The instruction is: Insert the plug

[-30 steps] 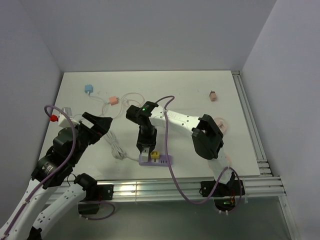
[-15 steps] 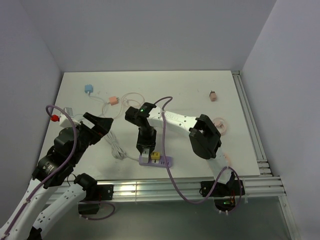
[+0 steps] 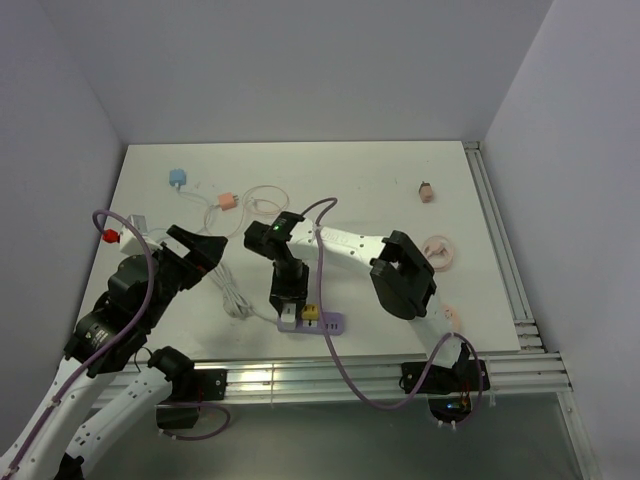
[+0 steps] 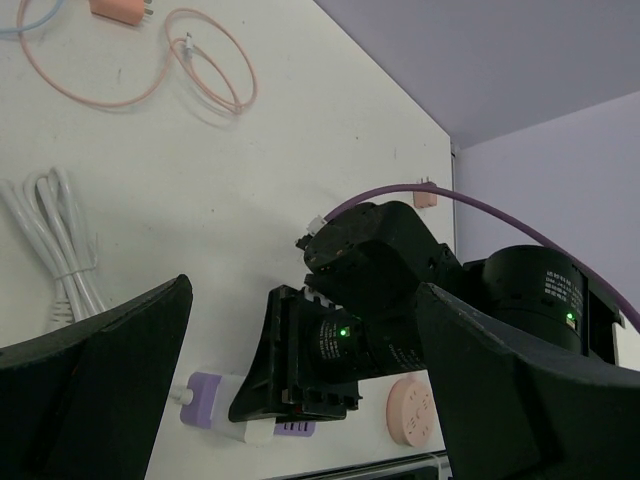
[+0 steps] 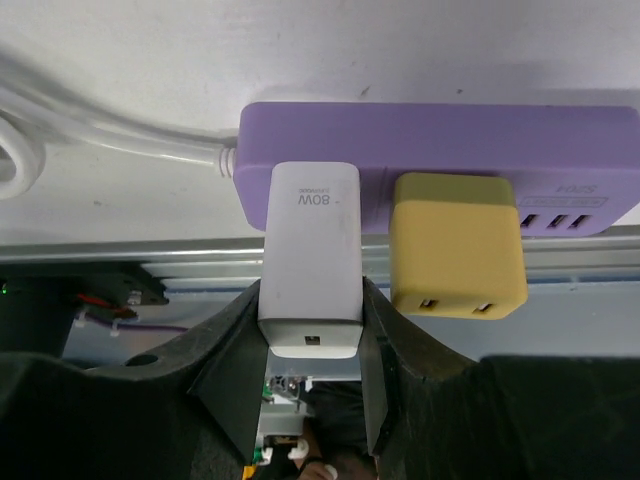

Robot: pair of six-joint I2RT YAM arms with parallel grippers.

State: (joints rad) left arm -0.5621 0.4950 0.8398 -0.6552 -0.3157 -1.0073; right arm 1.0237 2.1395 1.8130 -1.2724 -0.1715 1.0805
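Note:
A purple power strip (image 3: 322,323) lies near the table's front edge, with a yellow plug (image 3: 311,313) seated in it. My right gripper (image 3: 288,300) points down over the strip's left end, shut on a white 80W charger plug (image 5: 311,255). In the right wrist view the plug's front end meets the strip (image 5: 430,130) beside the yellow plug (image 5: 458,245); its prongs are hidden. My left gripper (image 3: 195,250) hangs open and empty to the left, above the table. The left wrist view shows the right gripper (image 4: 300,360) over the strip (image 4: 205,410).
A coiled white cable (image 3: 232,295) runs from the strip's left end. A blue plug (image 3: 177,178) and an orange plug (image 3: 227,201) with thin cables lie at the back left. A small pink plug (image 3: 426,190) and a pink disc (image 3: 438,250) lie on the right. Metal rails (image 3: 350,370) line the front edge.
My right arm's wrist and elbow have shifted slightly left while the gripper stays over the strip's left end with the white plug. The left arm has not moved.

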